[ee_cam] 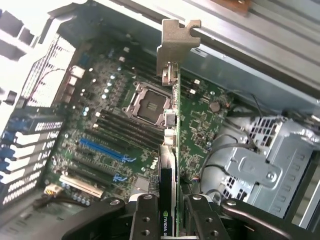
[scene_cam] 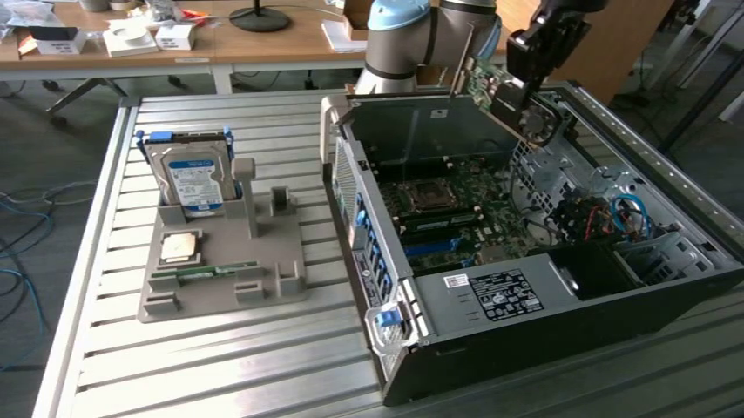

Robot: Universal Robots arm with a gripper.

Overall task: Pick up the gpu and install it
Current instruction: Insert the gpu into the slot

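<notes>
My gripper (scene_cam: 525, 77) is shut on the gpu (scene_cam: 497, 94), a dark green card with a pale metal end bracket (ee_cam: 176, 44). The card hangs tilted above the far end of the open computer case (scene_cam: 465, 300). In the wrist view the gpu (ee_cam: 172, 145) runs edge-on between the black fingers (ee_cam: 145, 217), with my gripper (ee_cam: 171, 220) clamped on its near end. Below it lies the motherboard (ee_cam: 120, 125) with its empty CPU socket (ee_cam: 147, 102) and blue expansion slot (ee_cam: 102, 150). The card hovers clear of the board.
The case lies on its side on a slatted metal table (scene_cam: 221, 366). A grey fixture (scene_cam: 226, 261) at the exterior view's left holds a hard drive (scene_cam: 192, 178), a CPU (scene_cam: 180, 246) and a RAM stick (scene_cam: 215, 273). A drive cage (ee_cam: 265, 160) and cables sit inside the case.
</notes>
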